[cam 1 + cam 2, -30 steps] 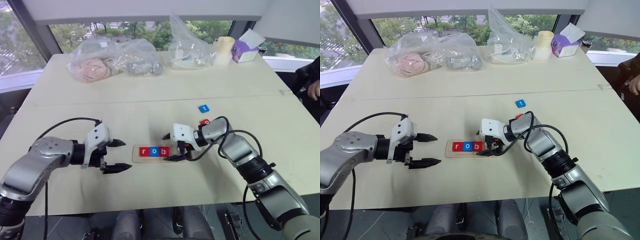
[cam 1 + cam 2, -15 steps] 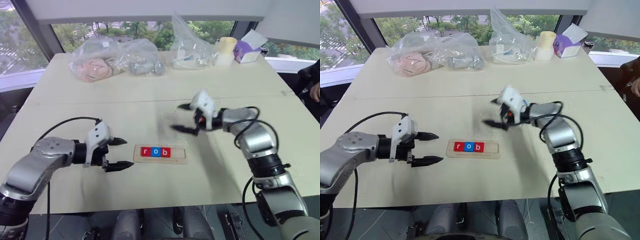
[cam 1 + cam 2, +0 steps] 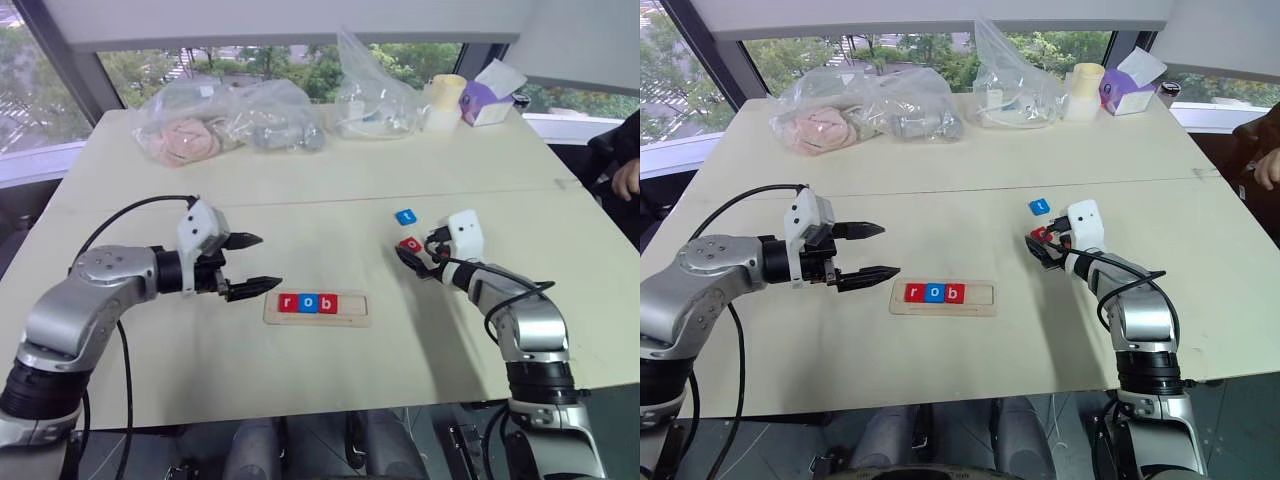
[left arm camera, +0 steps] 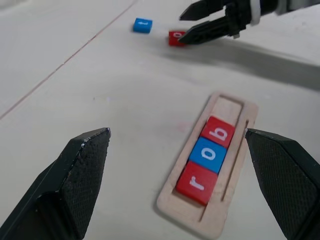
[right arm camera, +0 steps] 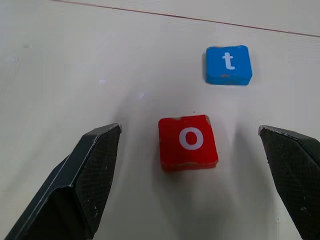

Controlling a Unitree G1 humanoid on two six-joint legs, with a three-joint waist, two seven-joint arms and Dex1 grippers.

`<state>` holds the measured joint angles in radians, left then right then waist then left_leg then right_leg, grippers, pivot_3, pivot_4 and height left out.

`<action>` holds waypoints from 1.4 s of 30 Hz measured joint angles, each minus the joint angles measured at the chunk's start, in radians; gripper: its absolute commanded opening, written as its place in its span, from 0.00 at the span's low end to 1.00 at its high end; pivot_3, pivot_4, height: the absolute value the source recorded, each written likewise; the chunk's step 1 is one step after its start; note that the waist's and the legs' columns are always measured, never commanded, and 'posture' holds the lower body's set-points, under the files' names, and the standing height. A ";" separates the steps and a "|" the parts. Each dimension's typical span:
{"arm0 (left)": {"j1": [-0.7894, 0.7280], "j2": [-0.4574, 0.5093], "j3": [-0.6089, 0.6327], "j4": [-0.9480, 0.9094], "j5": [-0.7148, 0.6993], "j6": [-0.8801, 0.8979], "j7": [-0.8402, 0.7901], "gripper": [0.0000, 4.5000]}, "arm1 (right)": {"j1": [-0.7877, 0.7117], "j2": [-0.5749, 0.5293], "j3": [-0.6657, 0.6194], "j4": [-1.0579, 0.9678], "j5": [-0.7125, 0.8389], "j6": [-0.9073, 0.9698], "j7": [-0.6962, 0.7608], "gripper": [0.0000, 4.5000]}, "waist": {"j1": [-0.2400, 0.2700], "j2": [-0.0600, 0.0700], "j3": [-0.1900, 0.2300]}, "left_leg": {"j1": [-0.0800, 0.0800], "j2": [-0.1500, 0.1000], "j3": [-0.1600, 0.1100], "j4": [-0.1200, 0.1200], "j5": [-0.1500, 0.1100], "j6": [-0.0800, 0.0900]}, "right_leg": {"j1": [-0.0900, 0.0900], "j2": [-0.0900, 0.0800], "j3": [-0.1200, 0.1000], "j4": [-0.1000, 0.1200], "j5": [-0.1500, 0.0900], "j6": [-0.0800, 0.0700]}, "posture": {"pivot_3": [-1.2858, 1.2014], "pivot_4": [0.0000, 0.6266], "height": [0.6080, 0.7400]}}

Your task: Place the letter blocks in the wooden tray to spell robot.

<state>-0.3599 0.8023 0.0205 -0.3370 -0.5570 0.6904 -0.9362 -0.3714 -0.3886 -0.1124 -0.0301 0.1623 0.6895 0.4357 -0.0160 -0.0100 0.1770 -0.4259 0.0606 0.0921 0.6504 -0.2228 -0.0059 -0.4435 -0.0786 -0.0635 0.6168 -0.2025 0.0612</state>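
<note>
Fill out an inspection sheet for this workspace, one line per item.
Surface: pale table, seam line across the middle.
Job's things: wooden tray holds r, o, b at its left end, two slots free; red o block and blue t block loose on the table, apart.
Clutter: plastic bags, cup, tissue box at the far edge.
Grippers: left gripper open, empty, left of the tray; right gripper open at the o block.
Cables: black cable looping over the left arm.
Surroundings: windows, a person's hand.
</note>
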 measured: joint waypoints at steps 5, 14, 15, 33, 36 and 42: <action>-0.010 -0.007 -0.018 0.041 0.025 -0.010 -0.007 1.00 | -0.042 0.010 0.027 0.101 -0.026 -0.038 -0.035 0.71 | -0.001 0.000 0.000 | -0.001 0.000 0.000 -0.001 0.000 0.000 | 0.000 0.000 0.000 -0.001 0.001 -0.002 | 0.52 0.24 0.99; 0.001 -0.009 -0.026 0.042 0.045 -0.029 -0.019 1.00 | -0.035 0.009 0.036 0.087 -0.030 -0.038 -0.058 0.28 | 0.003 0.000 0.000 | -0.001 0.000 0.000 -0.001 0.000 0.000 | 0.000 0.000 0.000 -0.001 0.000 0.000 | 0.52 0.24 0.99; 0.005 -0.010 -0.027 0.042 0.045 -0.029 -0.020 1.00 | -0.026 0.010 0.032 0.065 -0.030 -0.023 -0.068 0.28 | 0.003 0.000 0.000 | -0.001 0.000 0.000 -0.001 0.000 0.000 | 0.000 0.000 0.000 -0.001 0.000 0.000 | 0.52 0.24 0.99; 0.000 -0.038 -0.095 0.082 0.096 -0.078 -0.053 1.00 | 0.317 0.369 -0.051 -0.807 0.008 0.715 -0.394 0.59 | -0.001 0.001 0.000 | -0.003 0.004 -0.005 -0.003 -0.002 -0.004 | -0.002 -0.001 -0.002 -0.004 0.000 0.000 | 0.52 0.24 0.99; -0.003 -0.038 -0.102 0.089 0.104 -0.088 -0.064 1.00 | 0.317 0.378 -0.022 -0.811 0.007 0.742 -0.408 0.96 | 0.000 0.001 0.000 | -0.005 0.004 -0.005 -0.004 -0.002 -0.004 | -0.004 -0.001 -0.002 -0.005 0.000 -0.001 | 0.52 0.24 0.99; -0.006 -0.031 -0.100 0.095 0.100 -0.076 -0.071 1.00 | 0.257 0.298 -0.081 -0.774 0.030 0.663 -0.341 0.99 | 0.001 0.001 0.000 | -0.012 0.002 -0.005 -0.001 -0.001 -0.001 | -0.010 -0.001 -0.002 -0.004 0.000 -0.001 | 0.52 0.24 0.99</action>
<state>-0.3657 0.7716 -0.0797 -0.2415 -0.4566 0.6142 -1.0068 -0.1145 -0.0906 -0.1931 -0.8039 0.1920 1.3529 0.0945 -0.0154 -0.0089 0.1769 -0.4384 0.0626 0.0873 0.6497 -0.2234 -0.0069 -0.4538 -0.0799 -0.0650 0.6129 -0.2022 0.0605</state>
